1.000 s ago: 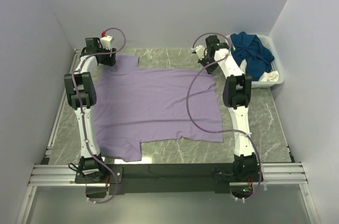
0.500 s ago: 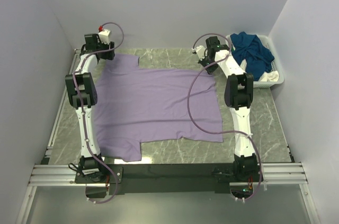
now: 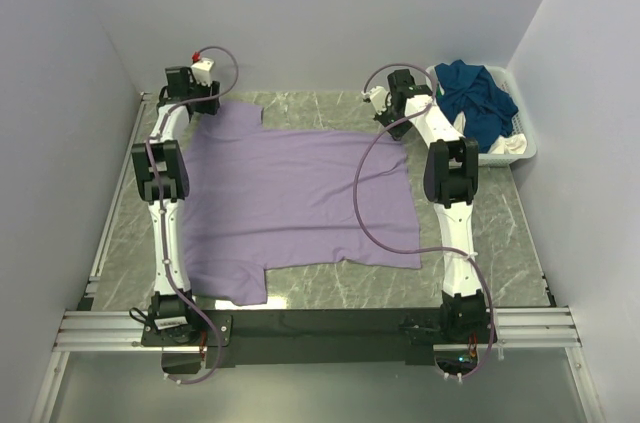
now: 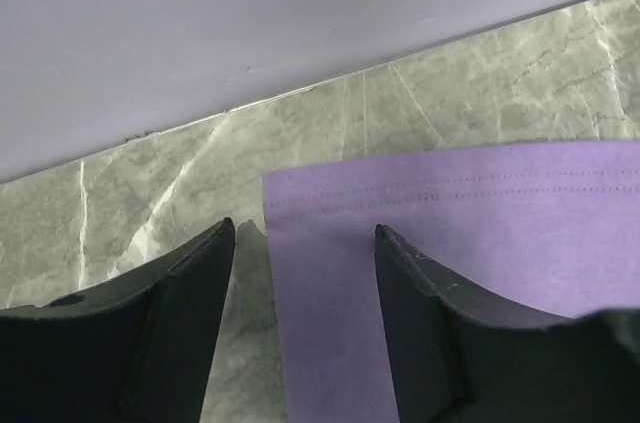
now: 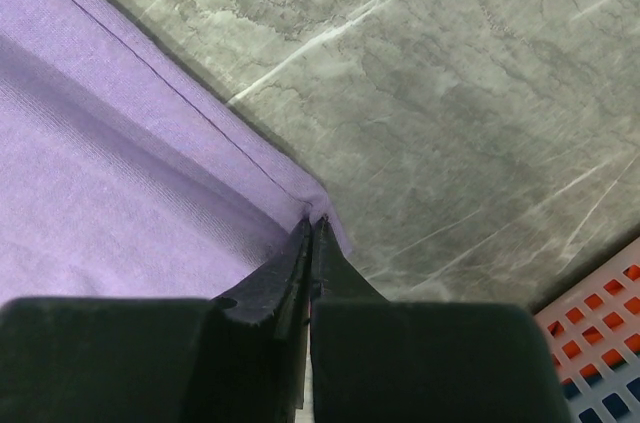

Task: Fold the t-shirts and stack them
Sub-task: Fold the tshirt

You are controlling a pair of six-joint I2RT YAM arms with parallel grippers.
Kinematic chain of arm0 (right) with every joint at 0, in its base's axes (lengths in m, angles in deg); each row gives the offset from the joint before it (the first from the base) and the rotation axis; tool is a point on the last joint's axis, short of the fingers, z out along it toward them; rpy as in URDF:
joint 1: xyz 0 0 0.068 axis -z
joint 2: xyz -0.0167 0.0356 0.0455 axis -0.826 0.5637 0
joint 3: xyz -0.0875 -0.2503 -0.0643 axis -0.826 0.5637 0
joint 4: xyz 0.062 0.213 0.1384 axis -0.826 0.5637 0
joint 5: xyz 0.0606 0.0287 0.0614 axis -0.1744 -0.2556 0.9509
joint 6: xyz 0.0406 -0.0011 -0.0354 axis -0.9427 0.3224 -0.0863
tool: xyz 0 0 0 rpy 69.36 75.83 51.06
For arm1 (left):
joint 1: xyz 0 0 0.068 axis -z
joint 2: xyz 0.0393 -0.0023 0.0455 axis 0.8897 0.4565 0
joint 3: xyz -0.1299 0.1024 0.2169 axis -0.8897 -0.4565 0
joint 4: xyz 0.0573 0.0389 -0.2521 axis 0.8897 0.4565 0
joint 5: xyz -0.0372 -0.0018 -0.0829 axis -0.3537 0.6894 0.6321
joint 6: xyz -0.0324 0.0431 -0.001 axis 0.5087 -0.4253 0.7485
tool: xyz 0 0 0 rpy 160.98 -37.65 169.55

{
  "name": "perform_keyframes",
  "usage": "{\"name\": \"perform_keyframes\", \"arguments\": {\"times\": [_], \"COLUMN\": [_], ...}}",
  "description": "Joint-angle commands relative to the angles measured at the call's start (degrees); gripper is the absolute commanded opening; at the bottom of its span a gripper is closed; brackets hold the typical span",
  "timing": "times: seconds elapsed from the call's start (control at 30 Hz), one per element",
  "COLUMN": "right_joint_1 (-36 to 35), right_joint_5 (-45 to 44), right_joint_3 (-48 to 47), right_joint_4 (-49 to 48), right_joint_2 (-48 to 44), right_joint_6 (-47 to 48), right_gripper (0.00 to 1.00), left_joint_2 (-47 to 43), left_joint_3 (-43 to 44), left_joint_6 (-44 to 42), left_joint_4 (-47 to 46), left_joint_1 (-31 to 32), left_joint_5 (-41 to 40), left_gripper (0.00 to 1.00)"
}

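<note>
Left tool (image 3: 203, 106) first, seen from above: it hangs at the far left corner of the tabletop (image 3: 480, 243), over a sleeve of the lilac t-shirt (image 3: 290, 198). That shirt lies spread flat on the marbled surface between my 2 arms. Right tool (image 3: 385, 115) sits low at the shirt's far right corner. Further right, the white basket (image 3: 528, 148) holds a dark teal t-shirt (image 3: 478, 93), with some white cloth (image 3: 510, 146) at its near edge.

From my left wrist, the left tool (image 4: 305, 233) stands spread, its 2 dark fingers (image 4: 180, 313) on either side of the sleeve's corner. The lilac t-shirt (image 4: 470, 213) runs off to the right, 2 rows of stitching along its hem. I cannot tell whether either finger touches the cloth. Bare tabletop (image 4: 130, 183) meets the wall (image 4: 250, 13) just beyond.

From my right wrist, the right tool (image 5: 312, 238) is pressed together, pinching the very corner of the lilac t-shirt (image 5: 120, 163), which puckers slightly at the tips. Cloth fills the left, tabletop (image 5: 450, 93) fills the right, and a corner of the basket (image 5: 600, 353) shows at bottom right.
</note>
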Motion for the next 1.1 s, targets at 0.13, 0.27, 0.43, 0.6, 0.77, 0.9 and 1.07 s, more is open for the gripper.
{"name": "perform_keyframes", "arguments": {"times": [0.13, 0.27, 0.43, 0.6, 0.77, 0.9, 1.07], "right_joint_1": [0.3, 0.2, 0.2, 0.2, 0.2, 0.2, 0.2], "right_joint_5": [-1.5, -1.8, -1.8, -1.7, -1.3, -1.2, -0.9], "right_joint_3": [1.8, 1.9, 2.0, 3.8, 2.6, 2.6, 4.3], "right_joint_4": [2.8, 3.6, 4.1, 2.5, 1.9, 1.7, 1.5], "right_joint_2": [-2.1, -2.5, -3.0, -4.6, -5.2, -5.3, -6.0], "right_joint_6": [0.7, 1.5, 2.1, 2.0, 1.6, 1.4, 1.8], "right_gripper": [0.00, 0.00, 0.00, 0.00, 0.00, 0.00, 0.00], "left_joint_2": [1.2, 1.0, -1.1, -2.2, -8.0, -5.7, -6.7], "left_joint_3": [5.3, 5.0, 2.2, 2.3, -6.4, 1.7, 0.6], "left_joint_6": [-4.7, -6.6, -6.1, -8.0, -7.3, -5.4, -1.0], "left_joint_4": [8.0, 13.8, 11.7, 13.5, 5.0, 8.2, 10.6], "left_joint_1": [0.8, 0.7, 0.6, 1.4, 1.1, 0.7, 0.6], "left_joint_5": [1.2, 2.3, 1.8, 0.4, -1.8, 0.1, 2.6], "left_gripper": [0.44, 0.32, 0.13, 0.00, 0.00, 0.00, 0.20]}}
